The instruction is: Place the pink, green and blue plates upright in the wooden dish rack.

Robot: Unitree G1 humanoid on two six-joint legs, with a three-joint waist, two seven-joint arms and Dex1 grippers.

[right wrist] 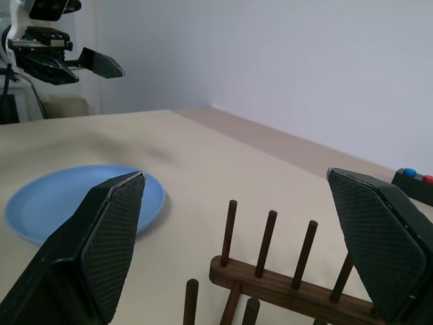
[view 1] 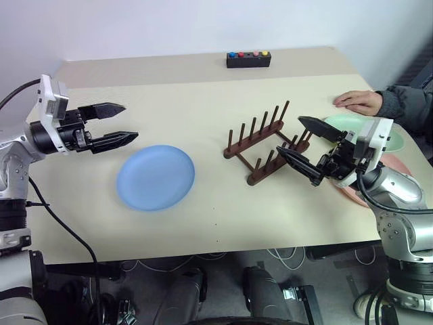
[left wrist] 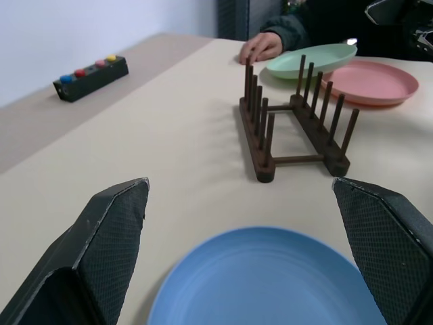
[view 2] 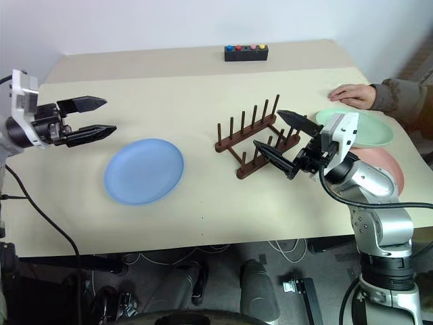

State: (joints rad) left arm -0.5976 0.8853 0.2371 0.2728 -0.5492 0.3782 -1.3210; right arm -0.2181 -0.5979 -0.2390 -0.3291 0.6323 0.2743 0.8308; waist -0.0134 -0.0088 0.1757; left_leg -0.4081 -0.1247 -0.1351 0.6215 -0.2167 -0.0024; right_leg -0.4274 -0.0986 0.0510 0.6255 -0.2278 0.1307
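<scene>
Leftmost, the left tool [view 1: 115,124] hovered with its two black fingers spread wide and nothing between them, pointing toward the wooden dish rack [view 1: 264,143], which served as the anchor of the scene. Between that tool and the rack, the blue plate [view 1: 155,177] lay flat on the pale surface [view 1: 203,88], a smooth, matte, shallow round disc, nearer the left tool than the rack and just below and ahead of its fingertips. The left arm was plainly the closer one to it, so a first pick there would probably mean dropping the tool down and over the plate's near rim.

The rack was dark brown wood, two parallel rails with rows of thin upright pegs, its long axis running diagonally away from the robot; every slot stood empty. Behind it sat a small black box with coloured buttons [view 1: 249,59].

Just right of the rack, the right tool [view 1: 308,149] hung equally spread and empty, fingertips nearly at the rack's near-right end. Beyond it lay the green plate [view 2: 369,128] and pink plate [view 2: 389,169], overlapping, with a person's hand [view 1: 358,101] resting beside them.
</scene>
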